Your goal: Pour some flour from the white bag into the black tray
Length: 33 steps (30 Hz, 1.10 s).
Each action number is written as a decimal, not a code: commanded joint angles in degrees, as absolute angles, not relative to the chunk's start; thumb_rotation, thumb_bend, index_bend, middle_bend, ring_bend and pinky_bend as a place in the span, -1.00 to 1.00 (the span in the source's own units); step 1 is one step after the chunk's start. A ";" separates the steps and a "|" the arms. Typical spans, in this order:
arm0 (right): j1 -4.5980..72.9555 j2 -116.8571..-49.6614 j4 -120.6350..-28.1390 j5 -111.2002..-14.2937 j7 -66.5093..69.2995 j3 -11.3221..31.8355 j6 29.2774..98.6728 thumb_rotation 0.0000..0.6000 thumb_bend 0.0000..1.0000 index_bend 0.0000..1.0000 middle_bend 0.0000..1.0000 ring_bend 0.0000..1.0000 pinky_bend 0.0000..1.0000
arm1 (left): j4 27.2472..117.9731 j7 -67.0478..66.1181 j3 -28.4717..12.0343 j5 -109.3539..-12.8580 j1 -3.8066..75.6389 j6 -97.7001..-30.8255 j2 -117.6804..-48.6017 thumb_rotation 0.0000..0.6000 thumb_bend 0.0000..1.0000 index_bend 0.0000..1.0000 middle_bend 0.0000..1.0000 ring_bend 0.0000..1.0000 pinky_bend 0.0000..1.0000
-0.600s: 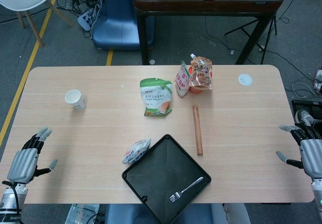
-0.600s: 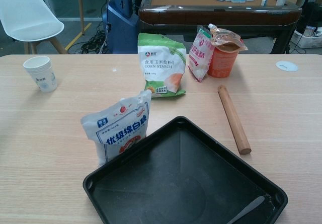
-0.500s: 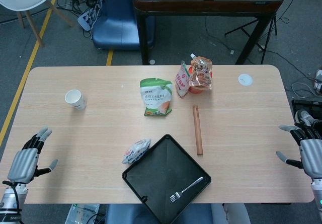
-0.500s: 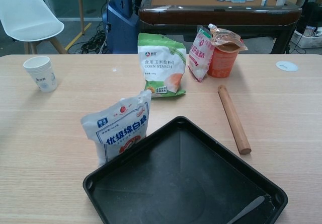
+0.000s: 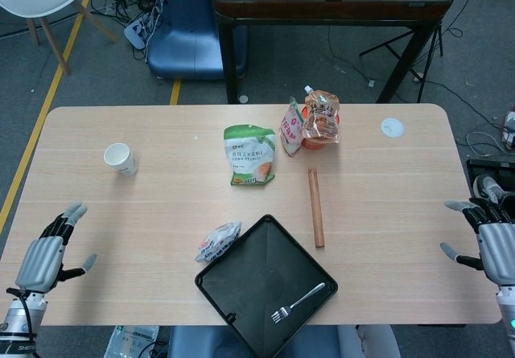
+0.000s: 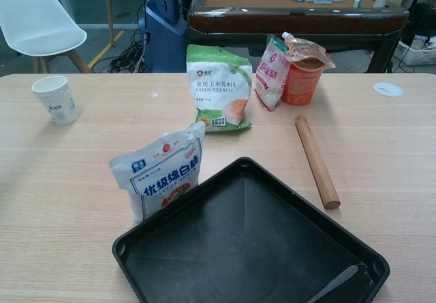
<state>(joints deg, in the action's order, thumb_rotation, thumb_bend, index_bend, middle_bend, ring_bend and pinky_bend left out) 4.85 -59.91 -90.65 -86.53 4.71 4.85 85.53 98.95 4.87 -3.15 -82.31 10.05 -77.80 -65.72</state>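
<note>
At table edges in head view only, left robot hand (image 5: 46,253) and right robot hand (image 5: 493,241), fingers spread, empty

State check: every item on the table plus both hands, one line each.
white bag: upright beside the tray, unheld
black tray: flat, no flour pile visible
fork: lying in the tray
rolling pin: lying flat
corn starch bag: upright
paper cup: upright
left hand: fingers apart, holding nothing
right hand: fingers apart, holding nothing
</note>
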 commanded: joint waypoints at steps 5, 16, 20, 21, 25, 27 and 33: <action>4.90 -59.39 -91.09 -86.59 4.58 5.04 85.76 1.00 -0.68 -0.44 -0.33 -0.61 -0.60 | 97.88 10.40 -2.52 -83.04 14.05 -70.28 -67.13 1.00 -0.47 -0.86 -0.90 -0.85 -0.73; 4.12 -59.15 -91.21 -85.88 4.48 4.85 86.26 1.00 -0.68 -0.44 -0.33 -0.61 -0.60 | 96.01 14.20 -1.82 -84.12 19.61 -61.92 -72.91 1.00 -0.53 -1.00 -0.90 -0.85 -0.73; 3.84 -59.17 -91.11 -85.51 4.50 4.81 86.34 1.00 -0.68 -0.44 -0.33 -0.61 -0.60 | 94.54 13.42 -1.41 -84.75 20.62 -61.24 -76.18 1.00 -0.56 -1.00 -0.90 -0.85 -0.73; 3.79 -59.18 -91.08 -85.44 4.50 4.80 86.33 1.00 -0.68 -0.44 -0.33 -0.61 -0.60 | 94.25 13.15 -1.33 -84.80 20.81 -61.11 -76.89 1.00 -0.57 -1.00 -0.90 -0.85 -0.73; 3.64 -59.21 -90.95 -85.20 4.54 4.78 86.30 1.00 -0.68 -0.44 -0.33 -0.61 -0.60 | 92.41 12.24 -1.54 -84.55 21.70 -60.79 -80.62 1.00 -0.58 -1.00 -0.90 -0.85 -0.73; 3.54 -59.19 -90.94 -85.15 4.56 4.78 86.39 1.00 -0.68 -0.44 -0.33 -0.61 -0.60 | 91.44 11.86 -1.75 -84.38 22.11 -60.69 -82.22 1.00 -0.58 -1.00 -0.90 -0.85 -0.73; 3.19 -59.21 -90.83 -84.88 4.67 4.77 86.61 1.00 -0.69 -0.44 -0.33 -0.61 -0.60 | 88.68 9.42 -2.73 -82.75 23.57 -59.89 -87.03 1.00 -0.64 -1.00 -0.90 -0.85 -0.73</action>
<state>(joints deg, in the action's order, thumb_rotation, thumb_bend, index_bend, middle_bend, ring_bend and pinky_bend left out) 3.20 -59.21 -90.84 -84.89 4.66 4.77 86.60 89.43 10.12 -2.35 -83.31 23.05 -60.20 -86.07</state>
